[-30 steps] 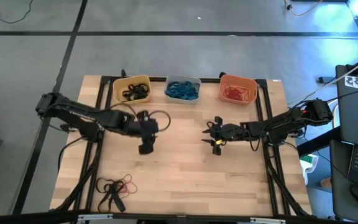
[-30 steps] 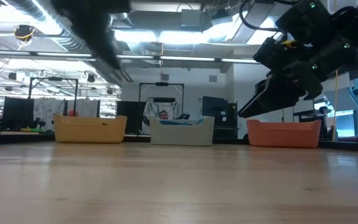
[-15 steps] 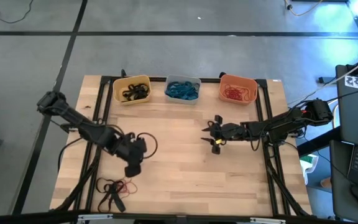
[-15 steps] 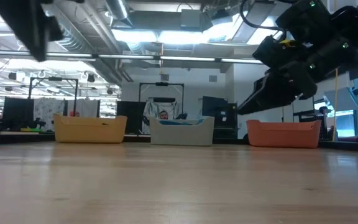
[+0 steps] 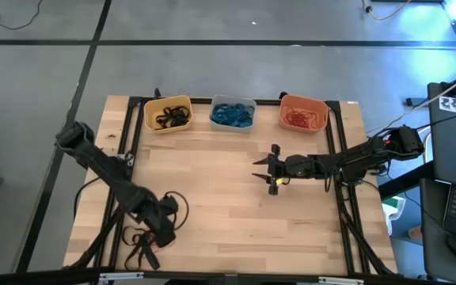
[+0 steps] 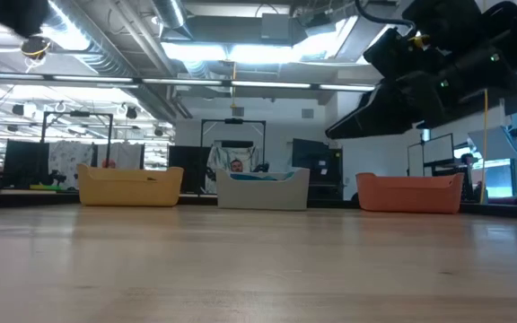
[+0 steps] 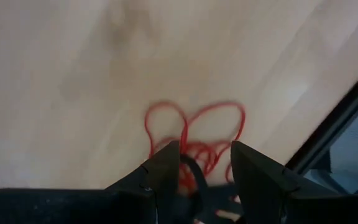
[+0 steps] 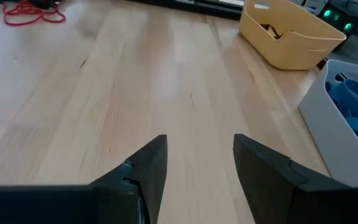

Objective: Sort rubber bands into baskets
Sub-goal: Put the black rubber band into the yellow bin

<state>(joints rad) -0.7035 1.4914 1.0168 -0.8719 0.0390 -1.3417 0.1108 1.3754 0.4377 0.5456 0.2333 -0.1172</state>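
1. Loose red and black rubber bands (image 5: 142, 239), heaped at near left table corner; red loops (image 7: 194, 134) just ahead of and between the fingertips in left wrist view.
2. Left gripper (image 5: 163, 229), jaws parted and empty, just beside heap; clearly the nearer arm.
3. Right gripper (image 5: 267, 169), open, empty, mid-table, well apart from heap.
4. Yellow basket (image 5: 167, 115), grey basket (image 5: 233, 114), orange basket (image 5: 303, 114) along far edge, already holding black, blue, red bands.

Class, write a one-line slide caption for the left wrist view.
Open left gripper poised over tangled red bands on the table.
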